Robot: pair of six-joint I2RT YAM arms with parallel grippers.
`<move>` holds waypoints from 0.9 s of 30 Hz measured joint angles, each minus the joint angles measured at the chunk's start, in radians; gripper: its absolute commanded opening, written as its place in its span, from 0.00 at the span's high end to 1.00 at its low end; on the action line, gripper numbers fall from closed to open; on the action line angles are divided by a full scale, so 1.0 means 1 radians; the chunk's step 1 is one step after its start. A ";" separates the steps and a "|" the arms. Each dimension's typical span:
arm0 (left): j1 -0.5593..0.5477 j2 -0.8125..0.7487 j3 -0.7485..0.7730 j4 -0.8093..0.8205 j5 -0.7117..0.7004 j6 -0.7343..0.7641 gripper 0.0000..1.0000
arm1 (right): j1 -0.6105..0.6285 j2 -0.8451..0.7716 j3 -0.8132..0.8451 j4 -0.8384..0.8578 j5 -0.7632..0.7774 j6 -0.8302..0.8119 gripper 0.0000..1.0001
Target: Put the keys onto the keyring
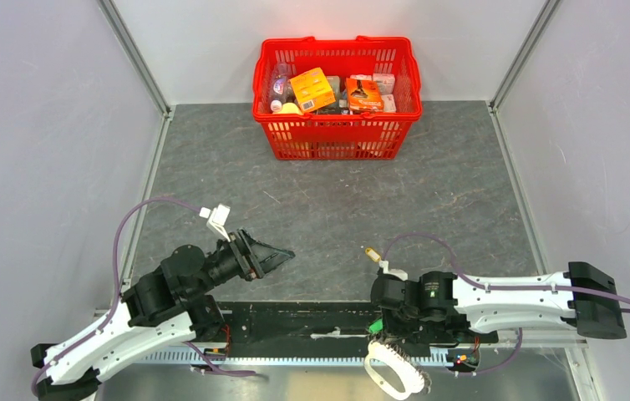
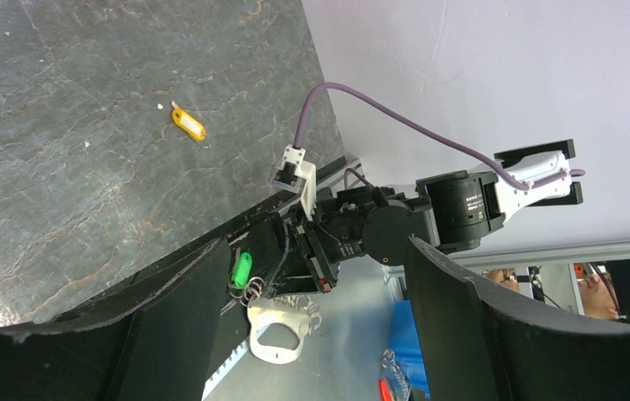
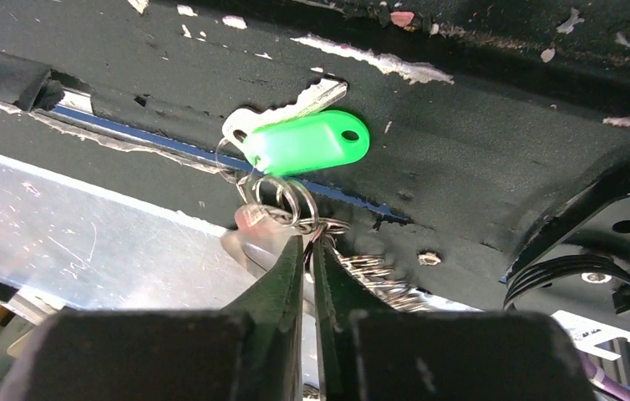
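Note:
The yellow-orange key (image 1: pixel 370 252) lies alone on the dark table, also in the left wrist view (image 2: pixel 188 124). My right gripper (image 3: pixel 307 242) is shut on the keyring (image 3: pixel 282 196) at its small metal rings, over the table's near edge (image 1: pixel 377 332). The green key (image 3: pixel 307 142) hangs joined to those rings, its metal blade against the black edge strip. The pale strap loop (image 1: pixel 391 372) dangles below, also seen from the left wrist (image 2: pixel 278 332). My left gripper (image 1: pixel 274 255) is open and empty, held above the table and facing the right arm.
A red basket (image 1: pixel 337 138) filled with several packets stands at the back centre. A black strip and a metal rail (image 1: pixel 295 355) run along the near edge between the arm bases. Grey walls close in both sides.

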 measured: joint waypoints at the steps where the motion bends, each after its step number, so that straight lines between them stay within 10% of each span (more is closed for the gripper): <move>1: 0.000 0.000 0.000 -0.002 0.000 0.000 0.17 | 0.000 0.002 0.002 -0.001 -0.001 0.000 0.97; 27: 0.000 0.047 0.027 -0.003 0.010 0.004 0.17 | 0.000 0.086 0.544 -0.251 0.290 -0.175 1.00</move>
